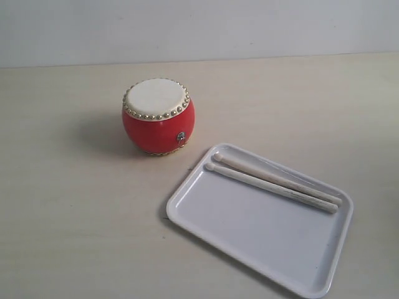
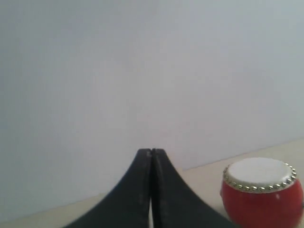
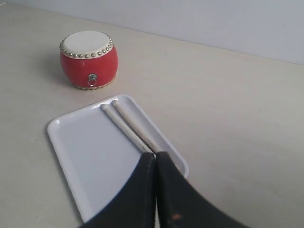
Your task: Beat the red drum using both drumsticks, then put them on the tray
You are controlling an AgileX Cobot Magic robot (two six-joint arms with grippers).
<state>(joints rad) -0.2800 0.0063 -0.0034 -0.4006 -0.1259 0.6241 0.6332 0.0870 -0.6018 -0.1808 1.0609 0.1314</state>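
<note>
Left gripper (image 2: 151, 156) and right gripper (image 3: 155, 159) are both pressed together. Both drumsticks (image 1: 274, 177) lie side by side in the tray (image 1: 249, 233), near the red drum (image 1: 158, 116) on the worktop (image 1: 75, 205).

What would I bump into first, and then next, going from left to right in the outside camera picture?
red drum → white tray. The two drumsticks lie inside the tray, so they get no spot of their own.
</note>
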